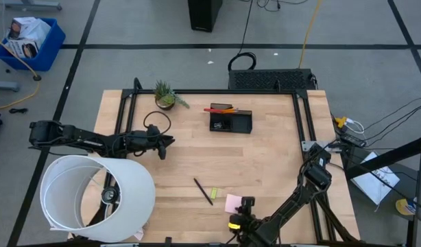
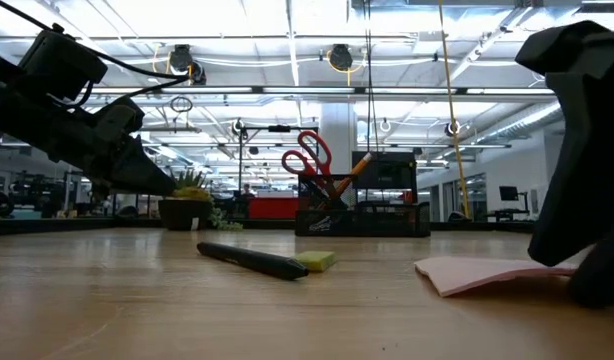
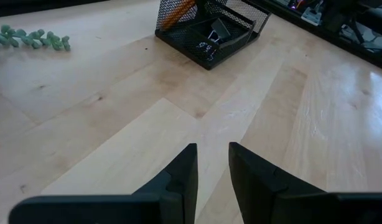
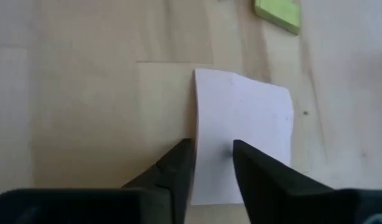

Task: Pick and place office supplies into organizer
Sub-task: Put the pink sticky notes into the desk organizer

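Observation:
A pink sticky-note pad [image 1: 232,204] lies flat on the wood near the table's front edge. A black pen [image 1: 203,191] and a small yellow-green piece [image 1: 214,193] lie just left of it. My right gripper [image 4: 213,155] is open and has its fingertips down at the pad's near end. The dark organizer [image 1: 231,122] stands at the far middle, holding red-handled scissors [image 2: 307,155] and orange pencils. My left gripper [image 1: 168,142] waits open above the table's left half, with nothing between its fingers. My right gripper slants down at the pad from the table's near side. One finger [image 4: 178,168] stands at the pad's side edge [image 4: 196,134] and the other finger [image 4: 253,174] over its top face. I cannot tell whether the tips touch it. The pad lies on the table.
A large white cylinder [image 1: 94,199] lies at the near left corner. A small potted green plant [image 1: 166,96] stands at the far left. Bare wood lies between the organizer and the pad. Binder clips [image 3: 209,43] sit in the organizer's lower compartment.

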Action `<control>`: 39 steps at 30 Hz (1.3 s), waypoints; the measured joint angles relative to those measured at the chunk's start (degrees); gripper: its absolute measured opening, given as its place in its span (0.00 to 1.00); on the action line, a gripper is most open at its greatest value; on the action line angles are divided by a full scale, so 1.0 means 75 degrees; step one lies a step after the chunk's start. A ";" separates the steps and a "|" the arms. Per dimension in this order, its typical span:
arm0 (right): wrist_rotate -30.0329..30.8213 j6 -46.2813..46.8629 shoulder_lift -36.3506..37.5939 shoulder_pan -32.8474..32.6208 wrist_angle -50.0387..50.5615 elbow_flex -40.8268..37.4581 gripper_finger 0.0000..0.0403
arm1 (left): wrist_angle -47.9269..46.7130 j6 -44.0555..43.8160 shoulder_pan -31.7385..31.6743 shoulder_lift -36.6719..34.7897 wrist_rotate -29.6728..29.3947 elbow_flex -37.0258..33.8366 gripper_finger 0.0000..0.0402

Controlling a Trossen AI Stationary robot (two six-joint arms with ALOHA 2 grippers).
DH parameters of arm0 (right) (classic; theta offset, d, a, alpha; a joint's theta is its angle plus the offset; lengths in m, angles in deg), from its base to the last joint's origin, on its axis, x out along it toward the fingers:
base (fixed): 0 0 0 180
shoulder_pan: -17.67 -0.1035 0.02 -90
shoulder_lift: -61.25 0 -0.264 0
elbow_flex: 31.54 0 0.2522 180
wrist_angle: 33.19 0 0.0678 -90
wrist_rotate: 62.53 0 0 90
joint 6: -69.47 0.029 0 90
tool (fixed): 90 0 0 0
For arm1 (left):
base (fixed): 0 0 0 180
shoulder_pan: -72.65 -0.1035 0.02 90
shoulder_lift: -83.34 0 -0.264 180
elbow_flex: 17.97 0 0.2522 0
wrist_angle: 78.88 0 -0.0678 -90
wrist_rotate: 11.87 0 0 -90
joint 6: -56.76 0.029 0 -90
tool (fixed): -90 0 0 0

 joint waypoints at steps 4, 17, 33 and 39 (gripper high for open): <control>0.0179 -0.0068 -0.0008 0.0102 0.0305 -0.0052 0.16 | 0.0000 -0.0001 0.0000 0.0002 -0.0001 -0.0001 0.23; 0.1567 0.0892 -0.0064 0.0590 0.1869 -0.0093 0.01 | 0.0000 -0.0002 -0.0003 0.0000 -0.0001 -0.0001 0.23; 0.3284 0.1318 0.0042 0.1270 0.4449 -0.0079 0.00 | -0.0003 0.0000 0.0000 0.0000 -0.0001 0.0000 0.23; 0.3696 0.0179 0.0362 0.1795 0.4371 -0.0167 0.00 | 0.0000 -0.0002 -0.0003 0.0003 -0.0001 0.0000 0.23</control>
